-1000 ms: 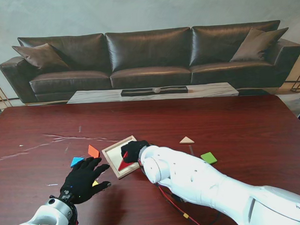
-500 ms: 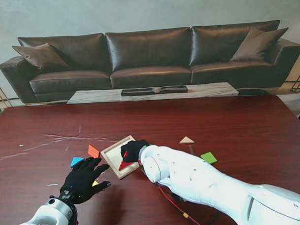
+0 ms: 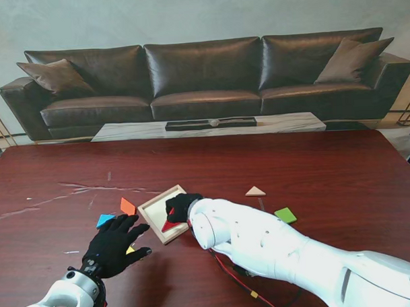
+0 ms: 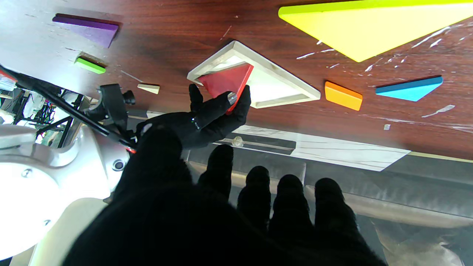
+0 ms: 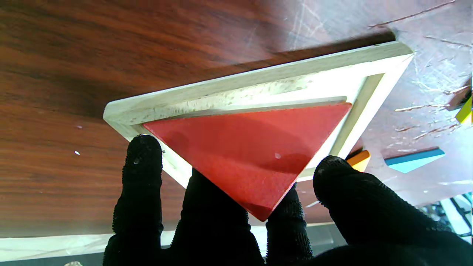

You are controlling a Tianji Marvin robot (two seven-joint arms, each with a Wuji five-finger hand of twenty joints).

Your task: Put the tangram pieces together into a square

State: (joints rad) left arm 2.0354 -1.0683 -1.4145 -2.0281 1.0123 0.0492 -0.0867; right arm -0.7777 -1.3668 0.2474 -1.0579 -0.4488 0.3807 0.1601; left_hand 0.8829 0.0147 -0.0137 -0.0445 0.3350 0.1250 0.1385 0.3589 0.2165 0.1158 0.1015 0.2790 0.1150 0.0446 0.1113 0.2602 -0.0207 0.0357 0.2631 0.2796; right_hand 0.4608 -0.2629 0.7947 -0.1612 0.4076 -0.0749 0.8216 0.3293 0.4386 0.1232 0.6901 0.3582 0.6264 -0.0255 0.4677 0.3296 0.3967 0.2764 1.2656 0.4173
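Note:
A pale wooden square tray lies on the table in front of me. My right hand is part open around the red triangle, which is tilted, its long edge down inside the tray and its near corner over the rim. In the right wrist view the red triangle rests against my black fingertips. My left hand hovers open to the left, fingers spread over a yellow triangle. Beyond it lie a blue triangle and an orange piece.
A beige triangle and a green square lie right of the tray. A purple piece shows only in the left wrist view. My big white right forearm crosses the near table, trailing a red cable.
My right hand and forearm have edged slightly left with the red triangle. The left hand has stayed where it was.

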